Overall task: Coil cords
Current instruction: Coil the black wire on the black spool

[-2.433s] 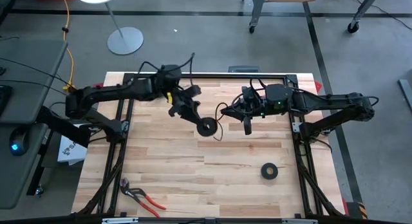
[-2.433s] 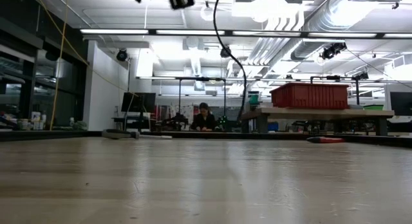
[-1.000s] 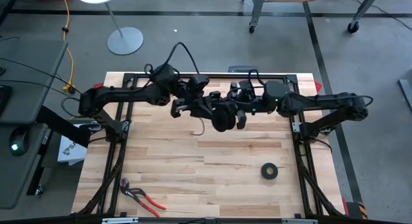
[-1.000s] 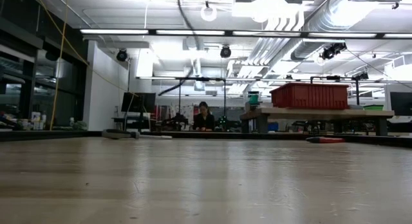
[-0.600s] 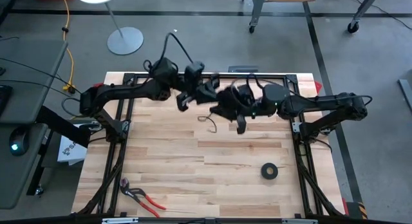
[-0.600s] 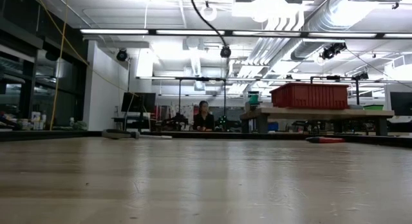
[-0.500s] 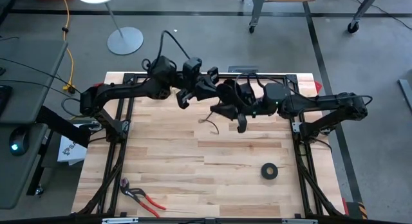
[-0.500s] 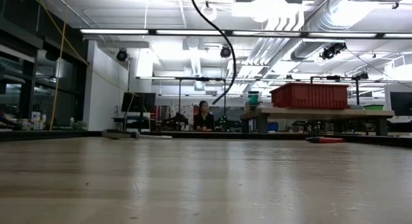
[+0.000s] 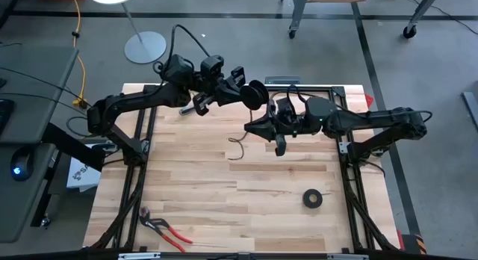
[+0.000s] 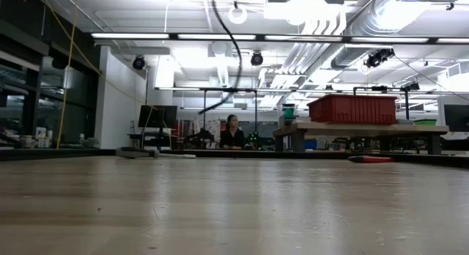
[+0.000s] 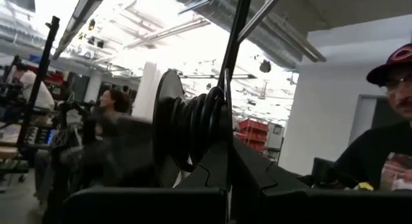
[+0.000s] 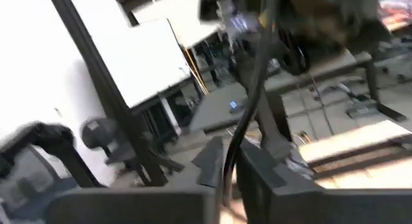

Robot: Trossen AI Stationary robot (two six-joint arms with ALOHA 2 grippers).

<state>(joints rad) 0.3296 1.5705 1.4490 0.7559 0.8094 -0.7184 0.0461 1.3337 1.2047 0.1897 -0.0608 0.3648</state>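
Note:
The cords are one thin black cable. Part of it is wound into a small coil (image 9: 255, 93) (image 11: 193, 124), held high over the table's far middle by my left gripper (image 9: 245, 90) (image 11: 215, 166), which is shut on it. From the coil the cable runs to my right gripper (image 9: 252, 128) (image 12: 230, 169), open a crack around it just nearer the table's middle. A stray tail (image 9: 235, 146) (image 10: 233, 57) hangs below, clear of the wood. My left gripper pinches the rim of the coil's spool between its two fingers. The fingers point slantwise upward, and the coil stands lifted clear, high above the table. My right gripper has a single strand of the cable (image 12: 226, 161) between its two fingers, which lie level and across it. The strand rises beyond them toward the coil, and the tail hangs slack below.
A thick black tape roll (image 9: 312, 199) lies at the near right and red-handled pliers (image 9: 166, 228) at the near left. Black frame rails (image 9: 142, 140) border the table. A person (image 11: 386, 140) stands close beyond it, and another (image 10: 232, 132) sits far off.
My left gripper has carried the coil from beside the right gripper up and toward the table's far edge, rolling as it went. My right gripper has risen a little and shifted sideways. The hanging tail has swung below it.

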